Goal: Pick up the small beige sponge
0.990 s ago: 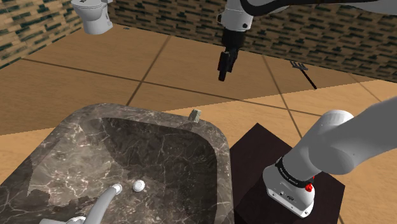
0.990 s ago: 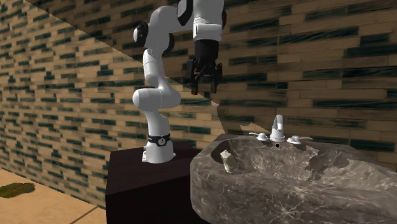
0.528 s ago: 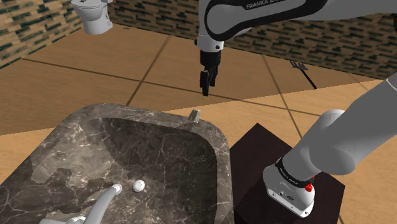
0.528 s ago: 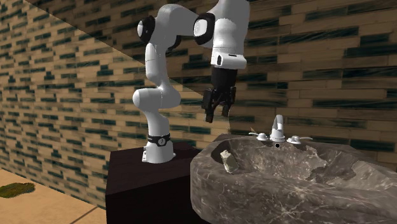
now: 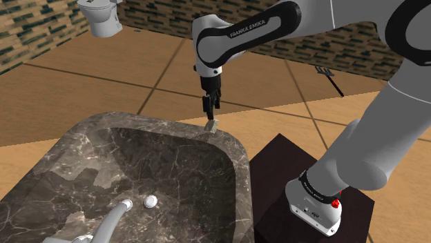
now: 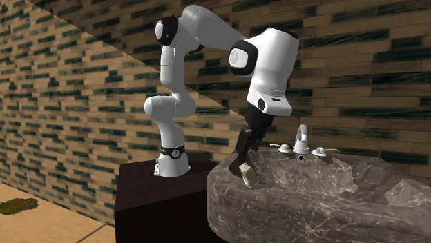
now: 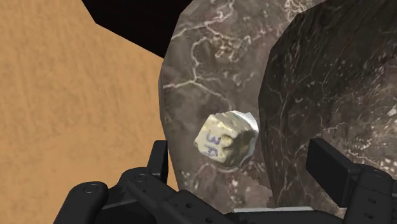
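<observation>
The sponge [image 5: 213,125] stands on end on the rim of the sink [image 5: 90,131], at the corner nearest the stand [image 5: 276,179]. In the second exterior view it leans slightly. The rim there is narrow, with the basin falling away on one side and the sink's outer wall on the other. The faucet [image 5: 114,217] is at the opposite end, well apart from the work.

The arm reaches out from the stand and bends over the sink corner, so that the gripper [image 5: 208,112] points almost straight down at the sponge. This vertical approach suits the location: nothing stands on either side of the sponge, so a finger can pass down on each.

Gripper state: wide open and empty. In the wrist view the fingers [image 7: 159,156] stand far apart, and the sponge lies in line between them but beyond their tips. No contact is visible. A pale end face of the sponge, bearing a dark blue mark, is turned toward the camera.

Judgement:
- Step in hand: final descent before closing. The gripper hovers just above the sponge.
- Next move: lower until the fingers straddle the sponge, then close.
- Risk: a tall, light piece on a narrow ledge will tip easily. An off-centre finger could knock it into the basin or over the outer edge.
</observation>
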### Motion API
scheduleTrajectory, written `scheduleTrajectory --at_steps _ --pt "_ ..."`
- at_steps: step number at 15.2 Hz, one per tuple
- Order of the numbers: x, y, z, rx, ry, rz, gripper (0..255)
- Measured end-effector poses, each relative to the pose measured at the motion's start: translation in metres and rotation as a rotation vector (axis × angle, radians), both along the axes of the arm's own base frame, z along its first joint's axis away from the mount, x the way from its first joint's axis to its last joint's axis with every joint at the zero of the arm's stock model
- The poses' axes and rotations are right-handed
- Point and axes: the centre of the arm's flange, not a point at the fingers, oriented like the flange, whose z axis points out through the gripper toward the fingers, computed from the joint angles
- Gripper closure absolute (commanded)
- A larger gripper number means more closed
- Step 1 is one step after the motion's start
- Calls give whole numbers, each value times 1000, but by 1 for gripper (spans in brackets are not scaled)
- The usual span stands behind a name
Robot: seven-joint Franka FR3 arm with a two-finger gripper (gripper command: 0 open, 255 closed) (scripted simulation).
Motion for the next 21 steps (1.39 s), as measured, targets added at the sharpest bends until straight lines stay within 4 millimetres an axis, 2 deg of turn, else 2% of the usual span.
scheduleTrajectory --at_steps 6,7,17,21 --pt "2 1 -32 0 3 3 0" --pt "2 1 -35 0 3 3 255" --pt "2 1 -36 1 0 3 255" --pt "3 2 -22 0 2 2 255"
